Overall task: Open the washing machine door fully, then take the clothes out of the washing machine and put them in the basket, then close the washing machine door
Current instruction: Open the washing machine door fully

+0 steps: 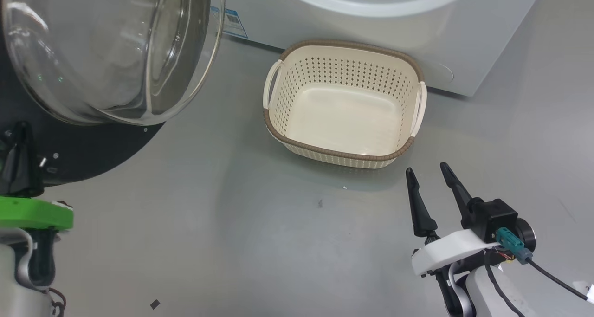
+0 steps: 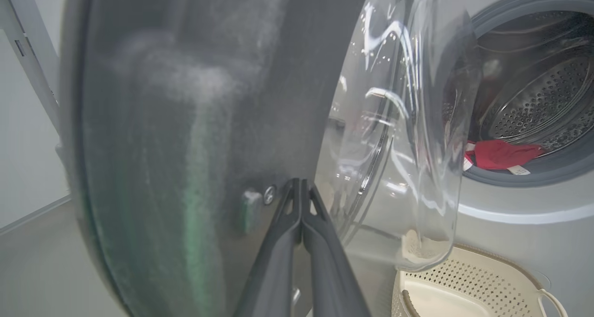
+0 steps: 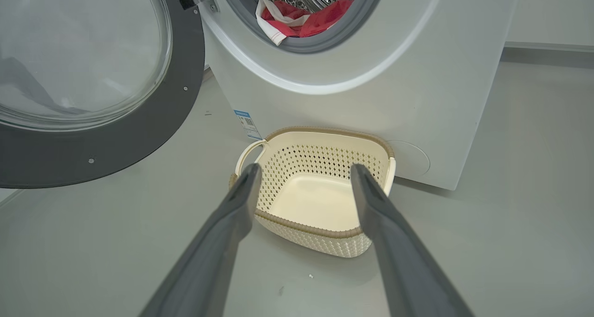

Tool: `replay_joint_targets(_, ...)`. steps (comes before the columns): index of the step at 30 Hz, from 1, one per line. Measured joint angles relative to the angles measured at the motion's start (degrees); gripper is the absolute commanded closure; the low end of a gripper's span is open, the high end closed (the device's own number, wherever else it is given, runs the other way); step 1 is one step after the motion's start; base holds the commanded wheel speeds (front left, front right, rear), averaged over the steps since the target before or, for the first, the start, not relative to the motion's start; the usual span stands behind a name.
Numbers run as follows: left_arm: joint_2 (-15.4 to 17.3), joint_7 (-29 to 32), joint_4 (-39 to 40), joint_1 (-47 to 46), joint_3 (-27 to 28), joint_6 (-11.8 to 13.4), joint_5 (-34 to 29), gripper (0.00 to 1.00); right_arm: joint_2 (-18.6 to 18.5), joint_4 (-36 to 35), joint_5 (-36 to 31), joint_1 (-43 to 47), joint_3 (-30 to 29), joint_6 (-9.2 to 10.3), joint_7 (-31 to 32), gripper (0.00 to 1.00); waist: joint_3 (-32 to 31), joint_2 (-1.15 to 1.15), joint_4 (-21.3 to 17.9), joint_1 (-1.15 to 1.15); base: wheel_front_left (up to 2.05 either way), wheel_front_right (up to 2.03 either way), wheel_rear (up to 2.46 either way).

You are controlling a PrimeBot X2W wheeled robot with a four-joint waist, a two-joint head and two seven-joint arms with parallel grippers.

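Head view: right end effector (image 1: pixel 427 168) spread near basket (image 1: pixel 343 155); left end effector (image 2: pixel 299 184) pressed together at washing machine door (image 2: pixel 162 122)

Head camera looks down, left wrist seemingly near the door (image 2: pixel 185 122); all share basket (image 1: pixel 343 99).

Black-rimmed glass door (image 3: pixel 116 140) wide open, red clothes (image 3: pixel 325 20) in white machine (image 3: pixel 417 75), cream basket (image 3: pixel 320 242) in front.

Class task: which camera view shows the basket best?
Head view: the whole basket shows from above, empty. The right wrist view has it partly behind the right tool; the left wrist view catches one corner.
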State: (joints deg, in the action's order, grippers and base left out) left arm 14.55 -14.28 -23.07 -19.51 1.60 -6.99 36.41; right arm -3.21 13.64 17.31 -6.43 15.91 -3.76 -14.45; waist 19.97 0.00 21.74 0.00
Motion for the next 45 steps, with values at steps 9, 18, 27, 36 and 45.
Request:
replay_joint_targets(9, 2.36, -0.10, -2.99, -2.91, 3.58, 0.00, 1.98, 1.00, -0.47, 0.00, -0.97, -2.27, -0.13, 0.92, 0.00, 0.00, 3.82, 0.00, -0.71, 0.00, 0.00, 0.00, 0.00)
replay_joint_targets(18, 5.25, -0.16, -7.17, -6.48, 5.92, -0.12, 3.38, 1.00, -0.88, -0.03, -1.94, -3.85, -0.34, 1.88, 0.00, 0.00, 7.41, 0.00, -1.35, 0.00, 0.00, 0.00, 0.00)
replay_joint_targets(27, 8.06, -0.18, -11.91, -9.67, 7.46, -0.20, 4.37, 1.00, -1.65, -0.16, -2.86, -5.51, -0.57, 2.41, 0.00, 0.00, 10.65, 0.00, -1.70, 0.00, 0.00, 0.00, 0.00)
replay_joint_targets(36, 8.37, -0.18, -13.92, -11.73, 7.55, -0.34, 4.34, 1.00, -1.94, 0.15, -2.89, -5.99, -0.70, 2.47, 0.00, 0.00, 11.53, 0.00, -1.45, 0.00, 0.00, 0.00, 0.00)
replay_joint_targets(45, 7.86, -0.18, -14.05, -12.22, 5.65, -0.35, 3.16, 1.00, -1.87, 1.43, -2.87, -6.29, -0.73, 2.41, 0.00, 0.00, 10.22, 0.00, -1.26, 0.00, 0.00, 0.00, 0.00)
